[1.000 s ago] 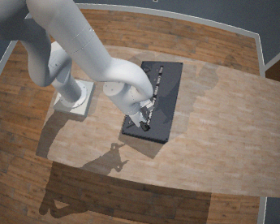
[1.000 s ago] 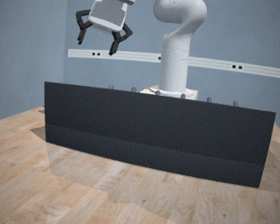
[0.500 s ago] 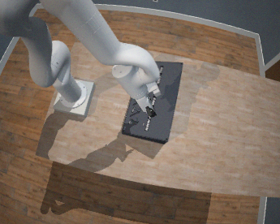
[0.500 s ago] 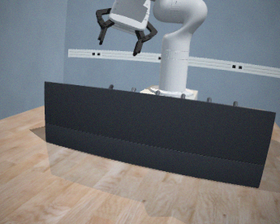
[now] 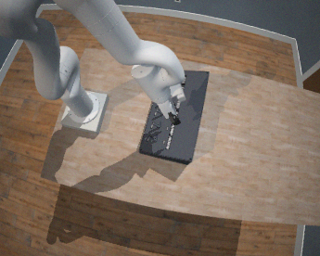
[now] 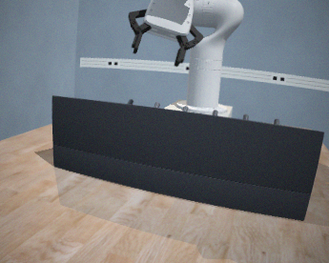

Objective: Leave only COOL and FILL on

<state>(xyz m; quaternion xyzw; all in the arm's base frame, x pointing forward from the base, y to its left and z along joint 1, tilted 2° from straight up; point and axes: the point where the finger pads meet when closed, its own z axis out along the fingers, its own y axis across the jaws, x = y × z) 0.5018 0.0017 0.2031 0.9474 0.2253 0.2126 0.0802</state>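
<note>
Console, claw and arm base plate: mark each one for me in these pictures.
Console (image 6: 179, 152), exterior view, on its dark back panel.
Claw (image 6: 158, 49), exterior view, midway between its open fingertips, above the console.
Arm base plate (image 5: 72, 123), top view, on a free front corner.
</note>
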